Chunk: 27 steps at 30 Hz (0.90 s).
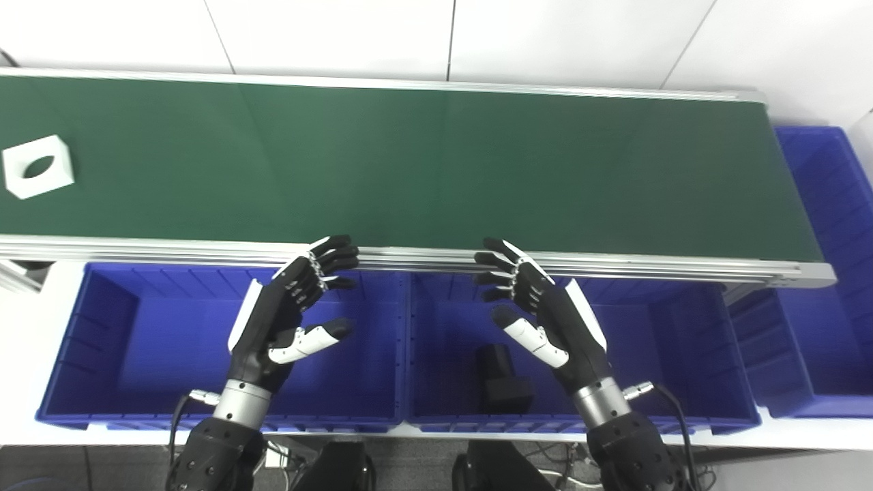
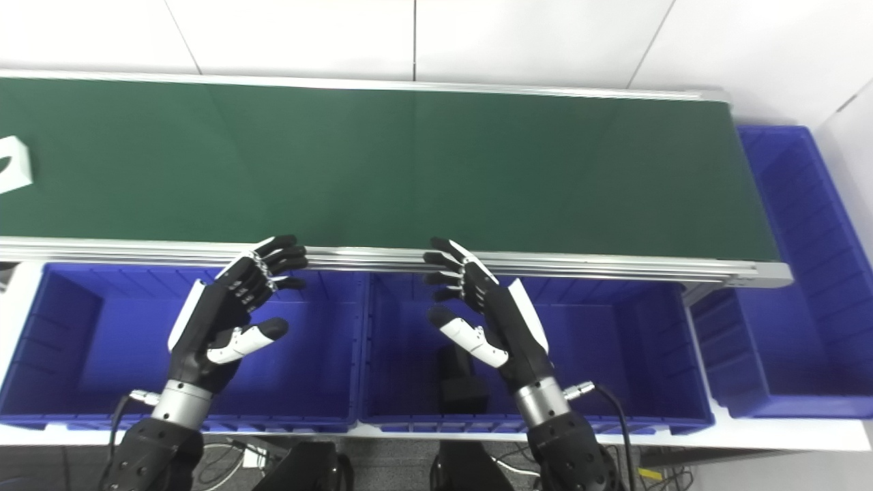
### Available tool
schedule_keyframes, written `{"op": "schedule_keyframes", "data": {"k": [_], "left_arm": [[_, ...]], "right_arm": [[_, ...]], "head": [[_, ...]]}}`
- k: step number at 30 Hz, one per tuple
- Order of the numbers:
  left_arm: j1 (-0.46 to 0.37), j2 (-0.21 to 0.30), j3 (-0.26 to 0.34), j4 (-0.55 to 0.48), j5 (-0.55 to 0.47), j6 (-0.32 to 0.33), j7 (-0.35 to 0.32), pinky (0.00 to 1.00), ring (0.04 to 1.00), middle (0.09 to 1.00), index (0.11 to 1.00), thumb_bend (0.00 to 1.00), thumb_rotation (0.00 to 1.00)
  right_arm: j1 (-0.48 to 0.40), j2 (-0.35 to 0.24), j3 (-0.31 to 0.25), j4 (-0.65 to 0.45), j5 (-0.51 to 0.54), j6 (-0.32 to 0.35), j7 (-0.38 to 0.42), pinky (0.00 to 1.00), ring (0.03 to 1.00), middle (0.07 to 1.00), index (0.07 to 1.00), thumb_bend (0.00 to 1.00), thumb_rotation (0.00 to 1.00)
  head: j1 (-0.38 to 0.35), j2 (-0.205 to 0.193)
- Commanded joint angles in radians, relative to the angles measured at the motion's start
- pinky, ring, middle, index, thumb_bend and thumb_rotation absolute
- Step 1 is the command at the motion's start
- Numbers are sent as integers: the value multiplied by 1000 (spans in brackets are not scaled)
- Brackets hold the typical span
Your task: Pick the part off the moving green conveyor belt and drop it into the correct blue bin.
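A white square part with a round hole [image 1: 37,166] lies on the green conveyor belt [image 1: 423,164] at its far left; the right eye view shows only its edge [image 2: 15,170]. My left hand [image 1: 290,307] hovers open above the left blue bin [image 1: 102,341], palm facing inward. Above the middle blue bin [image 1: 682,354] my right hand [image 1: 539,303] is open too. Both hands hold nothing and sit just in front of the belt's near rail. A black part [image 1: 503,387] rests in the middle bin.
A third blue bin [image 1: 832,273] stands at the belt's right end. The belt's aluminium rail [image 1: 614,262] runs along the bins' far edge. White wall panels lie behind the belt.
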Motion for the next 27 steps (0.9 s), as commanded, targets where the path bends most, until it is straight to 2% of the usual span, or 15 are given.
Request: {"op": "schedule_keyframes", "data": {"k": [1, 4, 13, 18, 22, 27], "left_arm": [[-9, -8, -6, -24, 8, -29, 2, 666, 768, 785, 793, 949, 490], [-11, -13, -11, -19, 24, -29, 6, 660, 764, 784, 792, 957, 497], [-15, -29, -16, 10, 44, -43, 7, 643, 741, 775, 789, 947, 496], [-21, -35, -17, 39, 48, -61, 7, 641, 741, 775, 785, 965, 499], [-28, -39, -18, 69, 46, -81, 5, 643, 738, 769, 783, 966, 481], [-38, -40, -19, 91, 45, -89, 3, 636, 731, 763, 781, 959, 462]], "right_arm": [[-9, 0, -5, -20, 21, -51, 5, 658, 747, 831, 880, 613, 715], [-10, -5, -9, -16, 27, -60, 7, 658, 746, 831, 881, 584, 698], [-9, -12, -14, -16, 26, -64, 4, 650, 743, 824, 888, 547, 711], [-15, -17, -16, 9, 37, -93, 8, 645, 745, 832, 890, 529, 696], [-19, -19, -19, 33, 39, -114, 7, 640, 744, 837, 890, 524, 697], [-23, -19, -25, 53, 37, -122, 5, 653, 753, 833, 894, 525, 711]], "head": [[13, -2], [66, -26], [123, -76], [171, -130], [189, -161], [192, -173]]}}
